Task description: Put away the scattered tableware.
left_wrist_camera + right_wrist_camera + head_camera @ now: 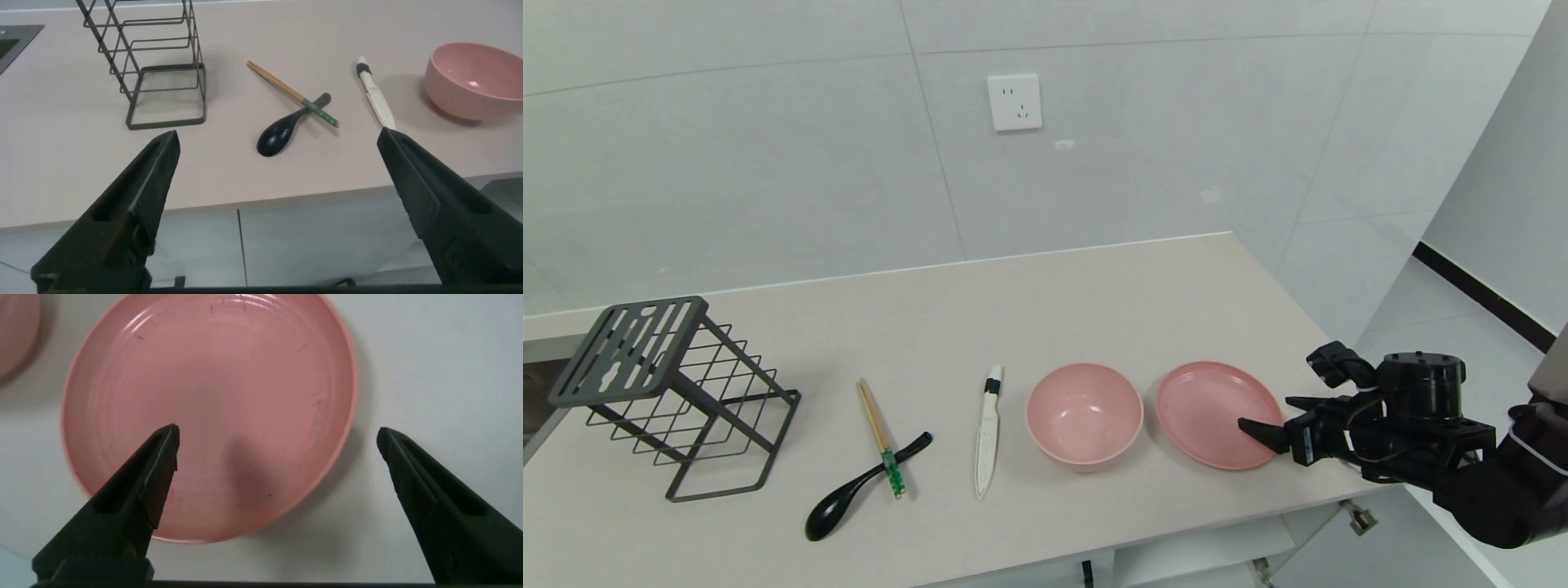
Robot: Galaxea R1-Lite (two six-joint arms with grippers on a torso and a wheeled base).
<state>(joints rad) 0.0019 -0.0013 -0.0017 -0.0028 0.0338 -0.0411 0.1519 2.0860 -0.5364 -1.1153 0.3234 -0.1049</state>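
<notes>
Head view: five pieces of tableware lie in a row along the near part of the counter (pixel 1094 302), with a wire rack (pixel 674 392) at the far left. Nothing sits in the rack, so I judge the job is at its start.
Plate: the pink plate (pixel 1217 412) lies flat at the right end of the row, just beside the pink bowl (pixel 1084 412) and close to the counter's right edge.
Right gripper: the right gripper (pixel 1266 413) hovers at the plate's right rim, jaws spread wide and holding nothing. A flat plate offers only its edge, so this placement probably sets up a rim grasp.
Left gripper: the left gripper (pixel 278 140) hangs off the counter's near edge, jaws wide apart and empty, facing the utensils. It seems parked out of the way.
Chopsticks and spoon: the chopsticks (pixel 880 433) cross the handle of the black spoon (pixel 858 488) and touch it. Which lies on top I cannot tell, and lifting one may drag the other.
Knife: the white knife (pixel 988 431) lies between that pair and the bowl, apart from both, pointed end toward the near edge.
Rack: its slotted top looks meant for the long utensils, and the wire frame below for the dishes.
</notes>
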